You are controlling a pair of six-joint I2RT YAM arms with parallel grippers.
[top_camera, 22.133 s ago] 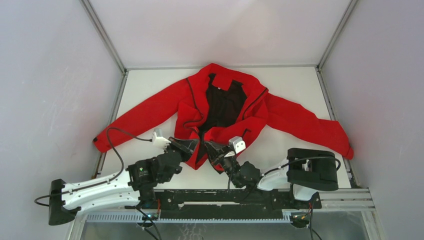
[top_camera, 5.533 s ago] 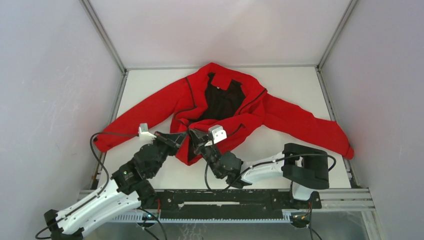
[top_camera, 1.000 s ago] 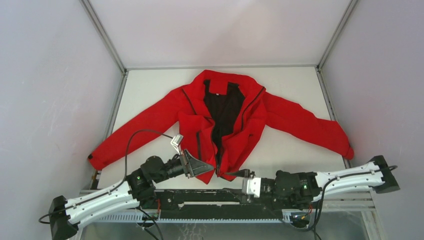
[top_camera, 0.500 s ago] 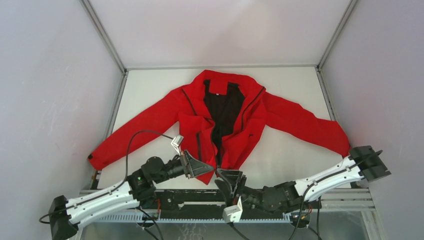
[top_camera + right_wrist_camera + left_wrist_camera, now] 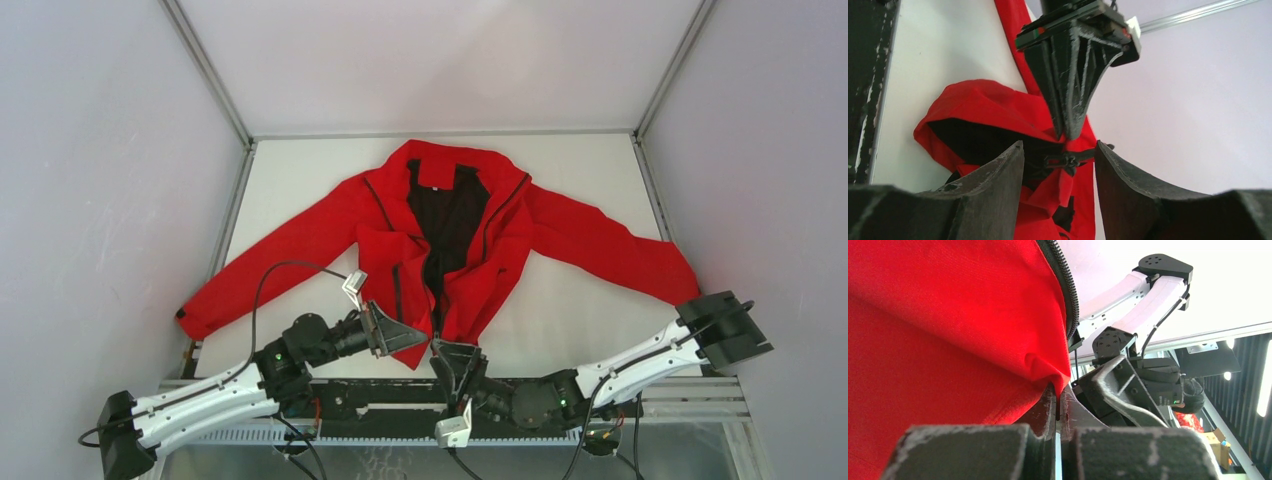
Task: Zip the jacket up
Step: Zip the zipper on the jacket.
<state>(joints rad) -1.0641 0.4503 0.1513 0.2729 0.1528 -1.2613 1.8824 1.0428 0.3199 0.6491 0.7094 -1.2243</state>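
Left tool (image 5: 415,339), its fingers (image 5: 1044,410) pressed together, pinches the bottom corner of the jacket's (image 5: 400,215) front panel, right beside the row of zipper teeth (image 5: 1068,295). Holding that corner appears meant to keep the hem taut and steady so the zipper can be worked. Right tool (image 5: 455,352) sits just to the right of it, low at the near edge of the counter (image 5: 580,310), fingers (image 5: 998,185) spread and holding nothing. From its own camera, a small dark zipper pull (image 5: 1068,160) lies in the gap just beyond its fingertips, directly under the tip of the left tool, so it looks lined up to close on that pull. Beyond both tools the red jacket lies flat on the white counter, collar (image 5: 440,158) farthest away, sleeves (image 5: 270,260) stretched out to either side. Its front is open above the hem, black lining (image 5: 445,220) showing between the two zipper edges, so the zipping seems barely begun. Whether the two zipper halves are already joined at the bottom cannot be made out.
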